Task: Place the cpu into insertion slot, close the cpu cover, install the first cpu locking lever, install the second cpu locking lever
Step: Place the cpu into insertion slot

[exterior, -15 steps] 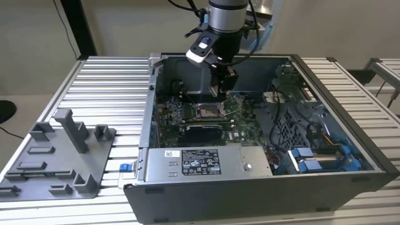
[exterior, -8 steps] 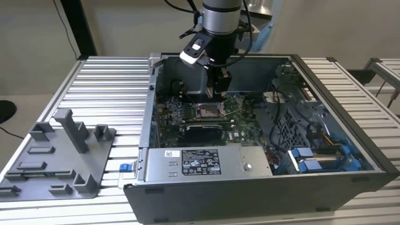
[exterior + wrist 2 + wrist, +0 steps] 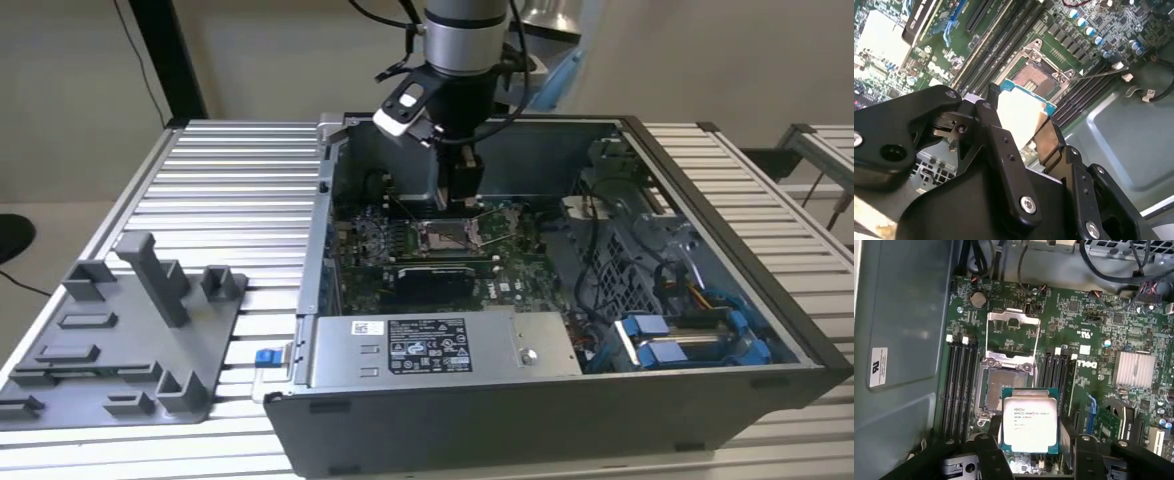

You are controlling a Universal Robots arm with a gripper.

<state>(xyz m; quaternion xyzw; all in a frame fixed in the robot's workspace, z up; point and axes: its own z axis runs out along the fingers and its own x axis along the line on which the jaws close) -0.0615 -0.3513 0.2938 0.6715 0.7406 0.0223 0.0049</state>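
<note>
Slatted counter [image 3: 227, 170] bearing an open computer case [image 3: 534, 420]; inside it lies a green circuit board [image 3: 1089, 340]. The gripper [image 3: 1033, 440] hangs just above the insertion slot [image 3: 1004, 385]. The cpu cover [image 3: 1011, 322] stands swung open beside the slot. The gripper is clenched on two opposite edges of the cpu [image 3: 1029, 420], which overlaps the slot's rim, unseated.
</note>
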